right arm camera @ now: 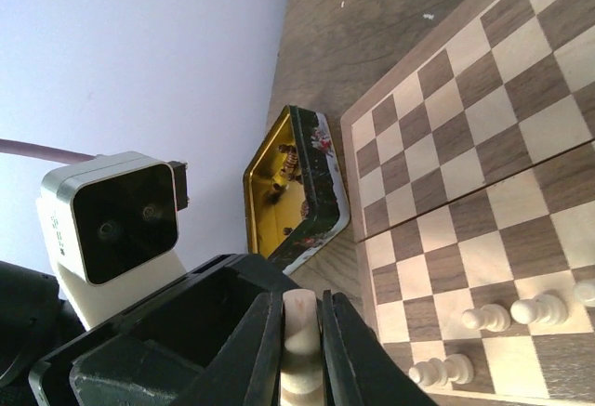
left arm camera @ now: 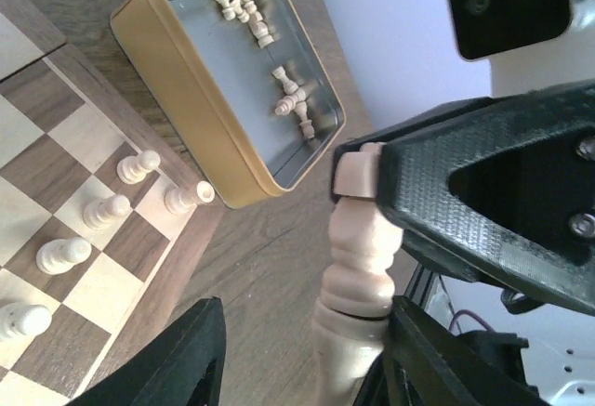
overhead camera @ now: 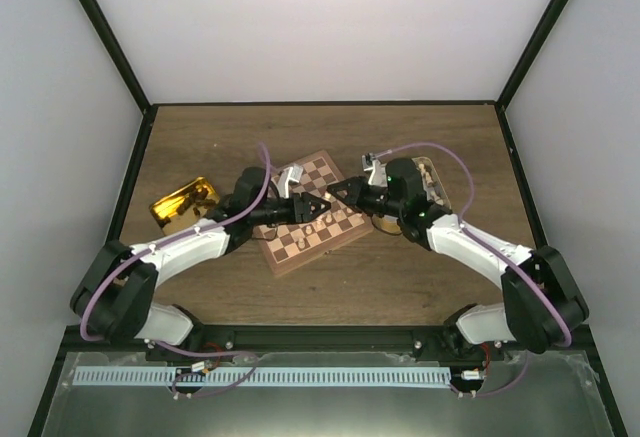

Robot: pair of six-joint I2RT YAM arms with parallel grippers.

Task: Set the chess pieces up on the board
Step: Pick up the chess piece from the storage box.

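The board [overhead camera: 312, 219] lies in the middle of the table, and also shows in the left wrist view [left arm camera: 56, 239] and the right wrist view [right arm camera: 465, 146]. Several cream pawns [left arm camera: 107, 209] stand along its edge. My right gripper [right arm camera: 301, 318] is shut on the head of a cream chess piece [left arm camera: 358, 267]. It holds the piece above the board's right edge [overhead camera: 333, 195]. My left gripper [left arm camera: 297, 350] is open, with the piece's base between its jaws, against the right finger [left arm camera: 418, 360].
A tin [left arm camera: 167, 62] with several loose cream pieces lies right of the board, under the right arm [overhead camera: 432, 179]. A gold tin [overhead camera: 183, 204] with dark pieces lies left of the board [right arm camera: 293, 192]. Both grippers meet over the board.
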